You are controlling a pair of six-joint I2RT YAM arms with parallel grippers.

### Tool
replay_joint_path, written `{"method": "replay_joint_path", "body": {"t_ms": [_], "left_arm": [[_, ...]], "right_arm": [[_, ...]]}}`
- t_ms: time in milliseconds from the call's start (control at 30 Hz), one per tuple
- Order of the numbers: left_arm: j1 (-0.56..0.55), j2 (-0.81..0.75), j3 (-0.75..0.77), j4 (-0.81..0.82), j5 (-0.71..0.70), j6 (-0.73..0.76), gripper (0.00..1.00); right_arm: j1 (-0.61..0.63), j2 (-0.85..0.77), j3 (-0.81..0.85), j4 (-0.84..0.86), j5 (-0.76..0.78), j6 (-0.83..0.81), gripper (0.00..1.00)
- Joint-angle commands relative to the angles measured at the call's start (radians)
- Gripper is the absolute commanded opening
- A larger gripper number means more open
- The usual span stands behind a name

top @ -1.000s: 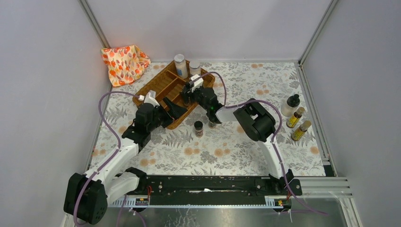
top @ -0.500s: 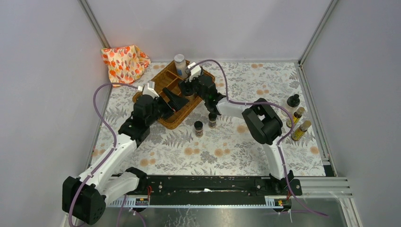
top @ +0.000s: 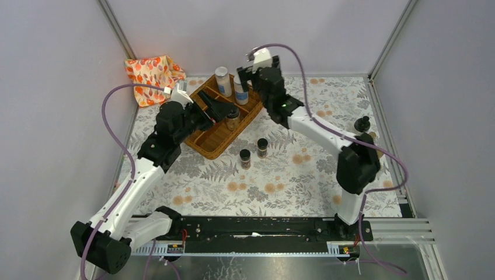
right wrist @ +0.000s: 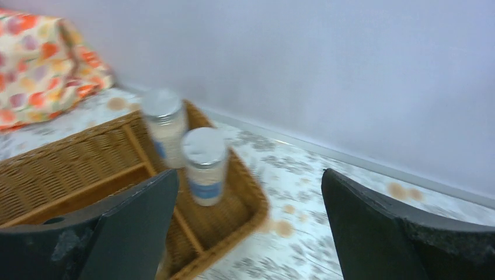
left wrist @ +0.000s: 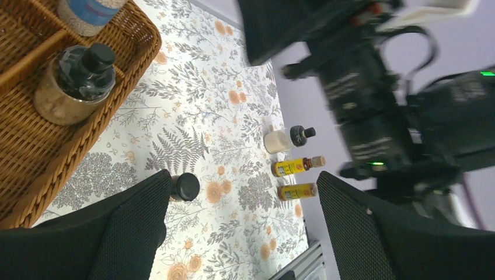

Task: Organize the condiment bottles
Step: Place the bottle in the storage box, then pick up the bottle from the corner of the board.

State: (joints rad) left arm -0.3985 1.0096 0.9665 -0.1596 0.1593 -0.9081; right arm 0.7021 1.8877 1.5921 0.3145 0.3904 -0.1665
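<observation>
The left gripper (left wrist: 245, 192) hangs over the right side of the wicker tray (top: 213, 146), fingers spread wide, holding nothing. The right gripper (right wrist: 250, 175) hovers above the tray's far end, fingers likewise spread and empty. Two silver-lidded jars (right wrist: 204, 163) stand upright, close together, at the tray's far end. One black-capped jar (left wrist: 76, 84) stands in a compartment against the right rim. Two dark spice jars (top: 245, 157) stand on the table (top: 280, 186) just beside the tray. A white bottle (left wrist: 286, 139) and two yellow bottles (left wrist: 297, 166) are grouped well apart, at the table's right edge.
</observation>
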Motion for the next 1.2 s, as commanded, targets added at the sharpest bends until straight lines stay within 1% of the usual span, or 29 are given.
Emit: {"method": "replay_joint_path", "body": {"t_ms": [0, 100, 200, 233, 400, 433, 600, 767, 900, 1067, 1167], "left_arm": [[-0.023, 0.066, 0.053, 0.007, 0.053, 0.081, 0.99], [-0.072, 0.142, 0.090, 0.035, 0.088, 0.117, 0.99], [-0.153, 0.250, 0.164, 0.043, 0.106, 0.175, 0.99], [-0.183, 0.292, 0.209, 0.041, 0.112, 0.195, 0.99], [-0.302, 0.533, 0.421, 0.008, 0.141, 0.293, 0.99], [-0.321, 0.577, 0.469, -0.005, 0.143, 0.314, 0.99], [-0.370, 0.757, 0.658, -0.052, 0.161, 0.376, 0.99], [-0.404, 0.864, 0.764, -0.080, 0.151, 0.447, 0.99], [-0.428, 0.938, 0.830, -0.096, 0.137, 0.521, 0.99], [-0.453, 1.003, 0.872, -0.087, 0.087, 0.575, 0.99], [-0.459, 0.995, 0.837, -0.054, 0.061, 0.573, 0.99]], "right_arm": [[-0.058, -0.188, 0.038, -0.208, 0.267, -0.037, 1.00], [-0.127, -0.273, 0.027, -0.362, 0.377, 0.019, 1.00], [-0.215, -0.371, -0.020, -0.473, 0.419, 0.096, 1.00], [-0.247, -0.402, -0.043, -0.495, 0.421, 0.113, 1.00], [-0.393, -0.517, -0.130, -0.585, 0.406, 0.160, 1.00], [-0.419, -0.542, -0.161, -0.586, 0.403, 0.190, 1.00], [-0.501, -0.629, -0.270, -0.586, 0.410, 0.250, 1.00], [-0.564, -0.648, -0.312, -0.720, 0.361, 0.396, 1.00], [-0.595, -0.668, -0.328, -0.822, 0.357, 0.466, 1.00], [-0.653, -0.727, -0.375, -0.879, 0.313, 0.500, 1.00], [-0.664, -0.727, -0.375, -0.905, 0.322, 0.491, 1.00]]}}
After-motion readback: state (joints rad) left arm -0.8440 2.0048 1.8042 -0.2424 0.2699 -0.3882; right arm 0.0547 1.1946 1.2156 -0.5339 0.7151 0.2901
